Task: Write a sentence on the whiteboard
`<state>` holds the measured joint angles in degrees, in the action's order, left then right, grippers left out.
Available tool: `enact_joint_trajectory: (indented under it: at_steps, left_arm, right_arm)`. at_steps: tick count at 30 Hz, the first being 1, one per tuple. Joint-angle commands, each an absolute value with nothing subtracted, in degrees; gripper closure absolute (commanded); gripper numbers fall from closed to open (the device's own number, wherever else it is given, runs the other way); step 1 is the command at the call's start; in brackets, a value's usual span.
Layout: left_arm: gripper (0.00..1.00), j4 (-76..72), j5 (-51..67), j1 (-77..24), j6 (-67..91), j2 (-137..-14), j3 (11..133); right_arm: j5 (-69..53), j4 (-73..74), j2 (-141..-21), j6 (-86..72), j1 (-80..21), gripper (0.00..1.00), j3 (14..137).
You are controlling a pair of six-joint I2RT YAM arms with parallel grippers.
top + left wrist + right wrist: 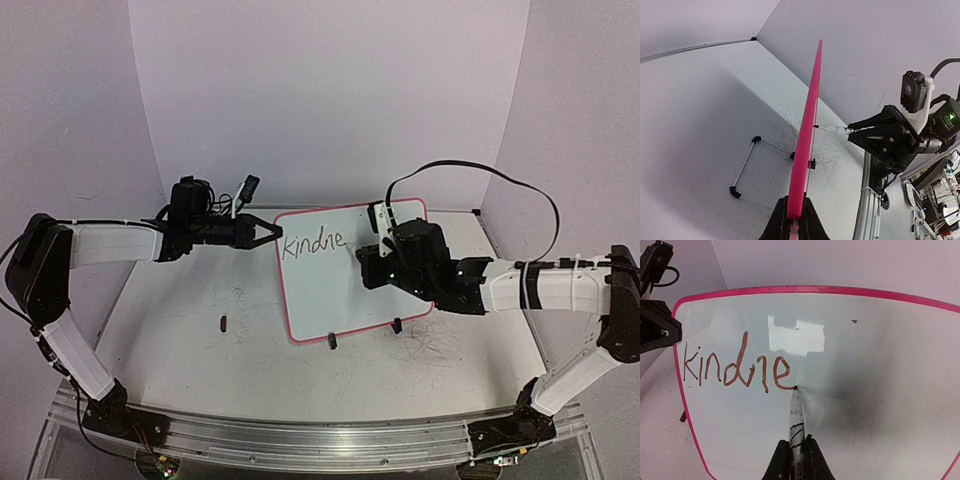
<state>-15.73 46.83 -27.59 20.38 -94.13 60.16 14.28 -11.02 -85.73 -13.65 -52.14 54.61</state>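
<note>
As my left gripper [268, 232] clamps the left edge of the whiteboard [340, 295], the board stands tilted up on its black feet [332, 342] toward the far edge of the table [190, 355], near its middle. My right gripper [795, 456] grasps a marker [796, 417] — tip touching the board right after "kindne", the sentence [735, 367] so far.

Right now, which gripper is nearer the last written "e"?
Right gripper: its marker tip touches the board just past the e. Left gripper clamps the board's edge beside the k.
</note>
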Motion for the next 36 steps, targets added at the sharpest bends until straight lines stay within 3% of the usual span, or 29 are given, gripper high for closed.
enact_joint_trajectory:
  at_steps: [1,36]
  left_arm:
    - [1.00,-16.9,47.2,-28.0,19.0,-91.6,60.0]
    - [1.00,-16.9,47.5,-28.1,19.0,-91.6,60.1]
  right_arm:
    - [16.6,-12.0,-81.8,-14.0,-51.5,1.00,54.3]
    - [15.2,-15.0,-86.2,-11.7,-50.7,1.00,56.3]
